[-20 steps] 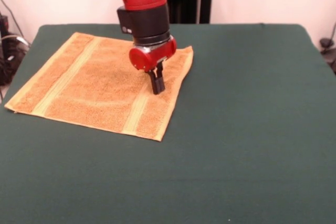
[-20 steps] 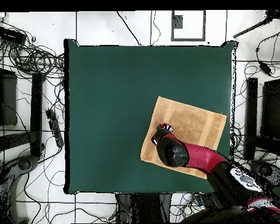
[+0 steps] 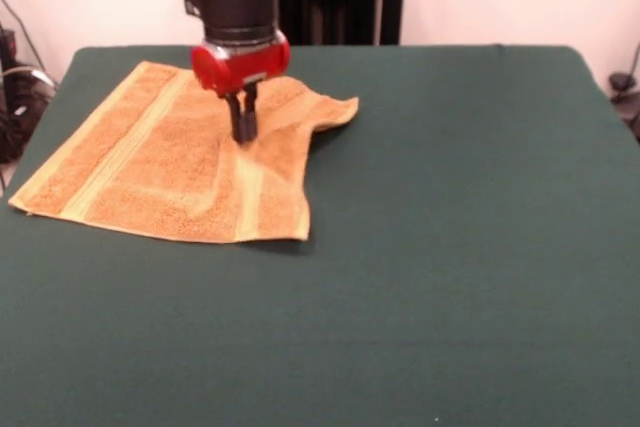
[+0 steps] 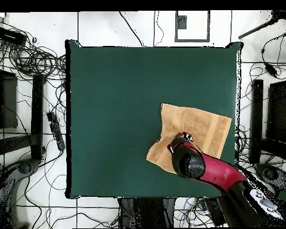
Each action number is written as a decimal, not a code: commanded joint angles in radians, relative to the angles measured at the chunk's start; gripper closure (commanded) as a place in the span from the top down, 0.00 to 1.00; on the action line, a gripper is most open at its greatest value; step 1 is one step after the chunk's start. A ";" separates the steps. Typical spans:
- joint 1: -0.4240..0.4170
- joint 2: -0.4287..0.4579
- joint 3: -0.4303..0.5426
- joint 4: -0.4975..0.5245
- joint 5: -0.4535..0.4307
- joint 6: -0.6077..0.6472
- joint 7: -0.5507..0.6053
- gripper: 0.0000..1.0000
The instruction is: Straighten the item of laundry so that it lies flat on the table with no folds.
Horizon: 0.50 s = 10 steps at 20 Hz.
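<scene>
My hand [image 3: 243, 133] pinches the towel [image 3: 150, 172] narrow, rucking its right side on the bench [image 3: 450, 247]; next I judge it must drag outward to flatten.

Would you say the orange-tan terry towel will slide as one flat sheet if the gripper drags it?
Probably not. The orange-tan terry towel looks floppy: it bunches into ridges around the gripper, and one corner curls up. The dark green felt-like table likely grips it, so wrinkling seems likelier.

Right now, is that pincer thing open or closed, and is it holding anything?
Pincer: closed, tips pressed down into the towel, which bunches into wrinkles around them; a pinch of cloth looks likely but cannot be confirmed.
</scene>
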 commanded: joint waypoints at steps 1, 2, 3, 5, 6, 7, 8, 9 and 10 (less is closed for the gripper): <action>0.072 -0.091 -0.031 0.073 0.133 0.158 0.349 0.00; 0.071 -0.099 -0.027 0.077 0.142 0.160 0.346 0.00; 0.069 -0.124 -0.017 0.094 0.154 0.165 0.349 0.00; 0.057 -0.144 0.003 0.108 0.170 0.164 0.346 0.00; 0.054 -0.143 0.007 0.106 0.173 0.163 0.341 0.00; 0.045 -0.147 0.023 0.115 0.181 0.149 0.342 0.00; 0.042 -0.143 0.027 0.113 0.184 0.146 0.337 0.00; 0.036 -0.135 0.038 0.117 0.186 0.126 0.338 0.00; 0.031 -0.129 0.044 0.117 0.189 0.118 0.335 0.00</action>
